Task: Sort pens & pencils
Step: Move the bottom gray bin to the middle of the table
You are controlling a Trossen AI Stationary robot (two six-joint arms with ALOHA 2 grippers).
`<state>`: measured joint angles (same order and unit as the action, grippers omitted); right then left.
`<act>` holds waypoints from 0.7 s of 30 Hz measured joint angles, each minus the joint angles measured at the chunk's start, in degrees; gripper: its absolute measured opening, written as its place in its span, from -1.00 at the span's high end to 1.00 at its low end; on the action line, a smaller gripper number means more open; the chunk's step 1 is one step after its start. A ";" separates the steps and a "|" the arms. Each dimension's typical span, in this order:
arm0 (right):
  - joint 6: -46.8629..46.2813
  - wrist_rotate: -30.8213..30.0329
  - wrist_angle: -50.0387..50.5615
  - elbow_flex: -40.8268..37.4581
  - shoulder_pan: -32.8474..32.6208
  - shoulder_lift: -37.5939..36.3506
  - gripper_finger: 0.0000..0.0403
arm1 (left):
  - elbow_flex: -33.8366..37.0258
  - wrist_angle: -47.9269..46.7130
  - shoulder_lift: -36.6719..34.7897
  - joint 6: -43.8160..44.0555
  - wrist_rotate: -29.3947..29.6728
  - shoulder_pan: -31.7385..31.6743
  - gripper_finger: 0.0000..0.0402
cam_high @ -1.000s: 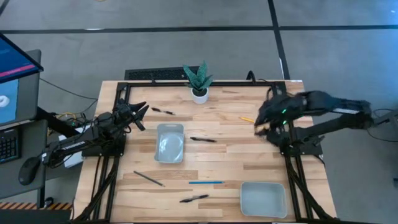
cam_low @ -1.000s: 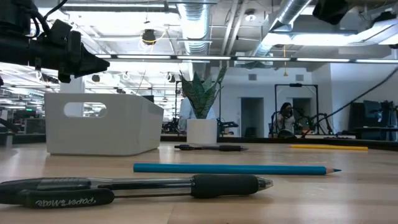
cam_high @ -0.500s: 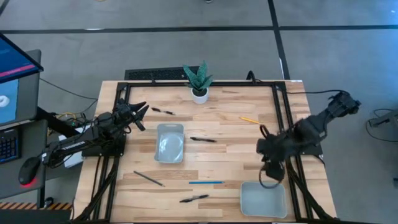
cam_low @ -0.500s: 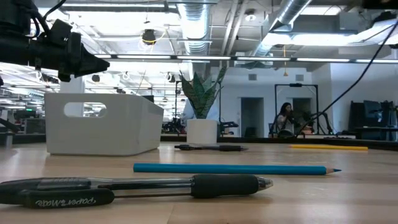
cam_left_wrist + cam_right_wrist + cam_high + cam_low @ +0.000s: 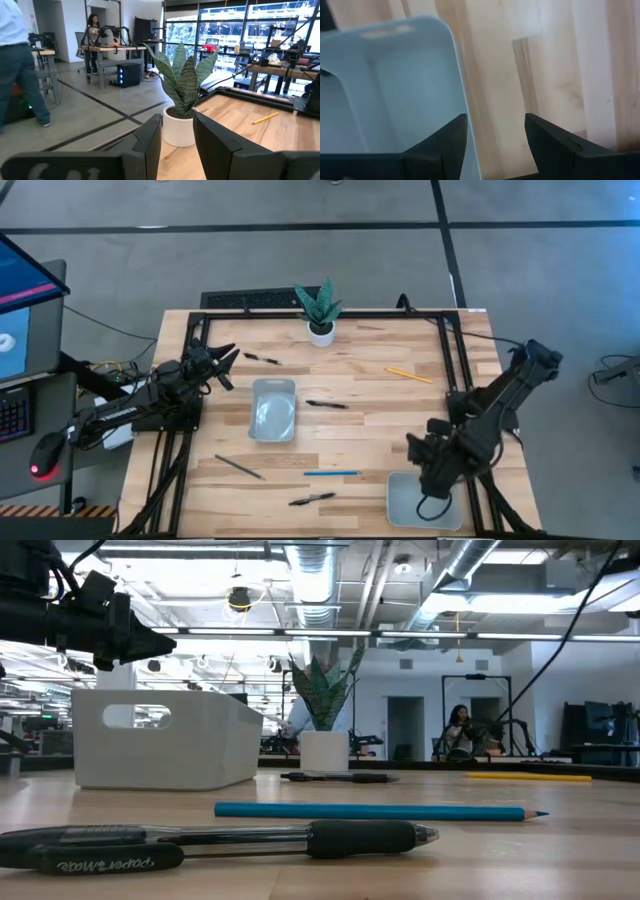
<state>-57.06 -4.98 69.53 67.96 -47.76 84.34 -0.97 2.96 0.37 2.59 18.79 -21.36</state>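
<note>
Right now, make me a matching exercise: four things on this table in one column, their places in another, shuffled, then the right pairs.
Things:
1. yellow pencil
2. blue pencil
3. potted plant
4. right gripper

Places:
A. at the table's far edge, middle
B. above the near-right tray
C. near side, between two dark pens
D. far right part of the tabletop, lying alone

Pairs: 1-D, 2-C, 3-A, 4-B
</note>
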 joint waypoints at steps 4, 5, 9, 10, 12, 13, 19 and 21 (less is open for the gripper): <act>-1.94 0.03 -1.09 0.00 -1.64 4.60 -0.10 | 0.00 0.00 0.01 0.00 0.00 -0.01 0.49; -3.35 0.05 -1.20 0.00 -1.89 5.51 -0.10 | 0.00 0.00 0.01 0.00 0.00 0.00 0.49; -7.57 0.07 -2.75 0.00 -2.88 8.18 -0.10 | 0.00 -0.02 0.01 0.00 0.00 -0.01 0.49; -7.86 0.13 -3.51 0.00 -3.03 8.73 -0.10 | 0.00 -0.01 0.01 -0.01 0.00 0.01 0.49; -8.05 0.13 -4.61 0.00 -3.28 9.68 -0.10 | 0.00 -0.02 0.01 -0.62 0.00 -0.01 0.49; -8.04 0.16 -5.21 0.00 -3.28 10.12 -0.10 | 0.00 -0.02 0.01 -1.07 0.00 -0.01 0.49; -8.07 0.16 -5.87 0.00 -3.14 14.01 -0.10 | 0.00 -0.02 0.01 -2.56 0.00 -0.01 0.49; -8.05 0.17 -5.95 0.00 -2.93 15.44 -0.10 | 0.00 -0.02 0.01 -2.56 0.00 0.01 0.49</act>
<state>-65.10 -4.80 63.58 67.96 -50.69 99.78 -0.97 2.94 0.38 0.03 18.79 -21.35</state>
